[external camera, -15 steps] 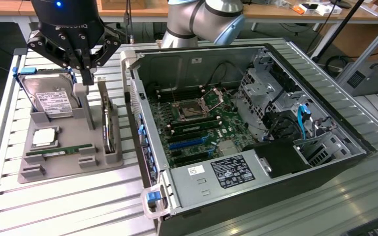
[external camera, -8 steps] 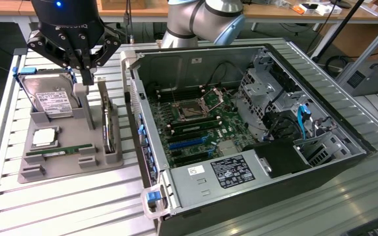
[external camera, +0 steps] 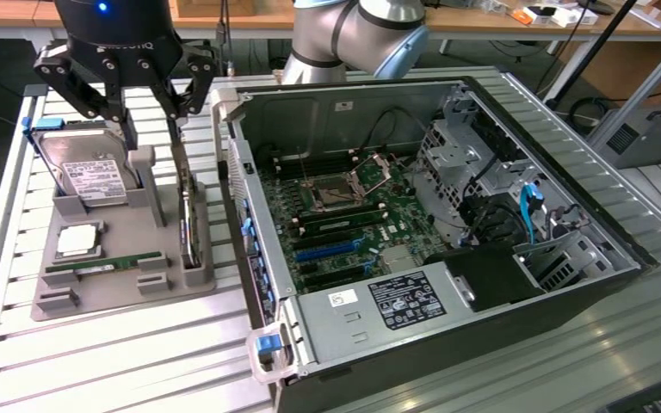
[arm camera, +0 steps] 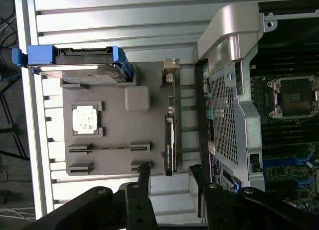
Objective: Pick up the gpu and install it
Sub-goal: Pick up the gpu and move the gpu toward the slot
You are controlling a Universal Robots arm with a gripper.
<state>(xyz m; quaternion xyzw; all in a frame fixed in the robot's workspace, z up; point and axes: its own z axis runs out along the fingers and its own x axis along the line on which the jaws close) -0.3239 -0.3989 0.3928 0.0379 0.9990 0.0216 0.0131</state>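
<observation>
on the gray holder (external camera: 118, 292), the gpu (external camera: 189, 225) stands up on its thin edge, so a finger can go down each side of it. the gripper (external camera: 152, 138) hangs right over it, jaws part open, with nothing in them. the gap between them lines up with the gpu. just beside the holder lies the case (external camera: 606, 258), its side off so the board (external camera: 360, 219) is easy to reach.

Slatted metal table (external camera: 113, 361) with grey parts holder (external camera: 107, 297) beside open computer case (external camera: 480, 357).
</observation>
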